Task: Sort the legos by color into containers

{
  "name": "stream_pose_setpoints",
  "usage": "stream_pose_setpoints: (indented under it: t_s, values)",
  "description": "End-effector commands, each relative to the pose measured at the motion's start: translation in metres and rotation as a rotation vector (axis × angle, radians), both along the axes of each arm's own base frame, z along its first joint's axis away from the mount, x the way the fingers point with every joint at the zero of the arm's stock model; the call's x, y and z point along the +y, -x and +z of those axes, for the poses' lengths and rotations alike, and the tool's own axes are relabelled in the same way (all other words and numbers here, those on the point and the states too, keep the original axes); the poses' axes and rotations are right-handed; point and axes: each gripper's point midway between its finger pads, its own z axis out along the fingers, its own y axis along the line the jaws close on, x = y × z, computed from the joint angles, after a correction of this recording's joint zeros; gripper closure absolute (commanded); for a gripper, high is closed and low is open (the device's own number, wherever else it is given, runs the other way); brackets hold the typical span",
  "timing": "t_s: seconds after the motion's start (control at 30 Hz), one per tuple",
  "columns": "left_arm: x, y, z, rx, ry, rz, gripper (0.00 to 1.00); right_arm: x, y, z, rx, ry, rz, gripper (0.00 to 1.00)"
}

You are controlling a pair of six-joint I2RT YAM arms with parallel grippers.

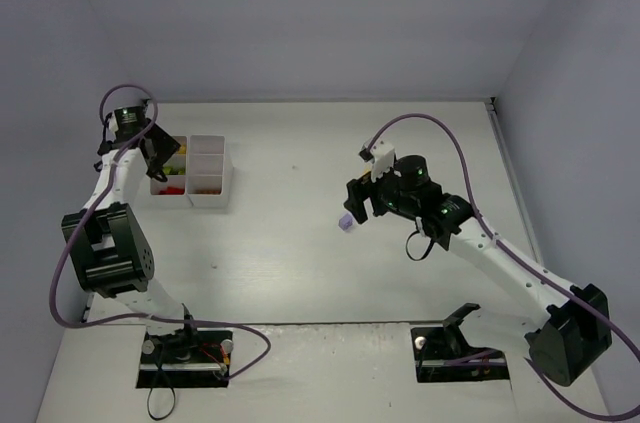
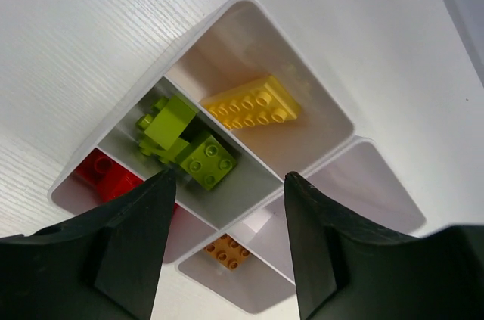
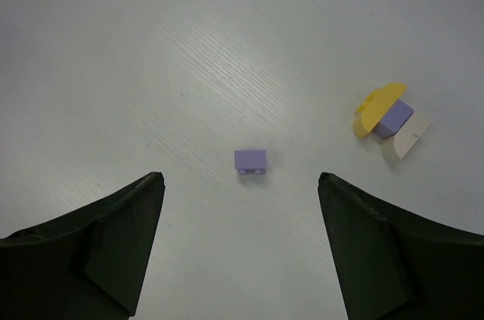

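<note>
Presently the tray (image 2: 227, 4) sits at the far left of the table (image 1: 300, 273). In one row, an end compartment holds a yellow brick (image 2: 253, 108). The middle compartment holds a pile of green bricks (image 2: 185, 144), and the other end holds red bricks (image 2: 106, 175). In the second row, an orange brick (image 2: 227, 250) lies in the compartment next to the red one.

A lilac brick (image 3: 250, 161) lies on the bare table, well apart from the tray. Near it is a small cluster (image 3: 389, 119) of yellow, lilac and white pieces. The table is white with a fine grain. Plain pale walls (image 1: 320, 13) enclose it on three sides.

The left arm reaches to the far left. The left gripper (image 2: 227, 184) hangs over the tray above the green compartment, with its fingers apart and nothing between them. The right arm extends toward the table centre. The right gripper (image 3: 240, 184) hangs above the lilac brick with its fingers spread wide, the brick well beyond their tips.
</note>
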Motion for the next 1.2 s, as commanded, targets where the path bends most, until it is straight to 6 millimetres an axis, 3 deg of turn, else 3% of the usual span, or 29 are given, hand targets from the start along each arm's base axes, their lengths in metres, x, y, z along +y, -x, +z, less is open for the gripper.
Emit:
stream_pose_setpoints:
  t_s: [0.0,0.03,0.13,0.17,0.27,0.3,0.33,0.37,0.47,0.5,0.6,0.63,0.73,0.8,0.87,1.03,1.07,1.1,1.17]
  values:
    - [-0.009,-0.004,0.068,-0.170,-0.032,-0.048,0.47,-0.006,-0.014,0.006,-0.013,-0.035,-0.089,0.22]
    - [-0.016,-0.002,0.071,-0.174,-0.041,-0.088,0.47,-0.008,-0.014,0.007,-0.007,-0.046,-0.105,0.22]
    - [-0.064,0.004,0.085,-0.201,-0.066,-0.283,0.46,-0.020,-0.019,0.004,0.020,-0.064,-0.178,0.23]
    - [-0.096,0.007,0.086,-0.202,-0.069,-0.378,0.46,-0.024,-0.020,0.003,0.029,-0.071,-0.203,0.22]
    - [-0.158,0.020,0.090,-0.225,-0.094,-0.602,0.42,-0.042,-0.024,0.001,0.056,-0.105,-0.302,0.22]
    - [-0.196,0.029,0.092,-0.241,-0.090,-0.711,0.42,-0.047,-0.025,0.001,0.061,-0.114,-0.327,0.22]
    - [-0.214,0.035,0.090,-0.246,-0.107,-0.777,0.42,-0.057,-0.029,0.002,0.056,-0.120,-0.377,0.22]
    - [-0.250,0.048,0.088,-0.260,-0.108,-0.876,0.40,-0.062,-0.025,-0.004,0.095,-0.125,-0.420,0.22]
    - [-0.300,0.065,0.079,-0.273,-0.142,-1.029,0.38,-0.080,-0.027,-0.008,0.122,-0.134,-0.523,0.22]
    - [-0.329,0.078,0.071,-0.266,-0.143,-1.112,0.37,-0.084,-0.027,-0.010,0.129,-0.135,-0.547,0.22]
    - [-0.372,0.092,0.060,-0.273,-0.133,-1.221,0.36,-0.105,-0.026,-0.020,0.164,-0.137,-0.659,0.21]
    - [-0.394,0.105,0.058,-0.278,-0.131,-1.280,0.36,-0.111,-0.024,-0.023,0.182,-0.138,-0.682,0.21]
    - [-0.431,0.118,0.045,-0.266,-0.151,-1.376,0.36,-0.131,-0.020,-0.032,0.224,-0.162,-0.764,0.20]
    - [-0.443,0.121,0.028,-0.223,-0.159,-1.408,0.36,-0.145,-0.018,-0.036,0.238,-0.177,-0.811,0.20]
    - [-0.455,0.124,0.023,-0.215,-0.159,-1.429,0.36,-0.148,-0.015,-0.034,0.240,-0.200,-0.809,0.20]
    - [-0.472,0.127,-0.011,-0.138,-0.246,-1.487,0.36,-0.159,-0.009,-0.037,0.247,-0.218,-0.825,0.19]
    - [-0.478,0.125,-0.010,-0.142,-0.257,-1.490,0.36,-0.160,-0.009,-0.039,0.254,-0.220,-0.826,0.19]
    - [-0.478,0.122,-0.023,-0.105,-0.277,-1.482,0.36,-0.160,-0.008,-0.039,0.258,-0.227,-0.824,0.19]
    - [-0.478,0.115,-0.031,-0.086,-0.299,-1.463,0.36,-0.160,-0.008,-0.040,0.262,-0.230,-0.823,0.20]
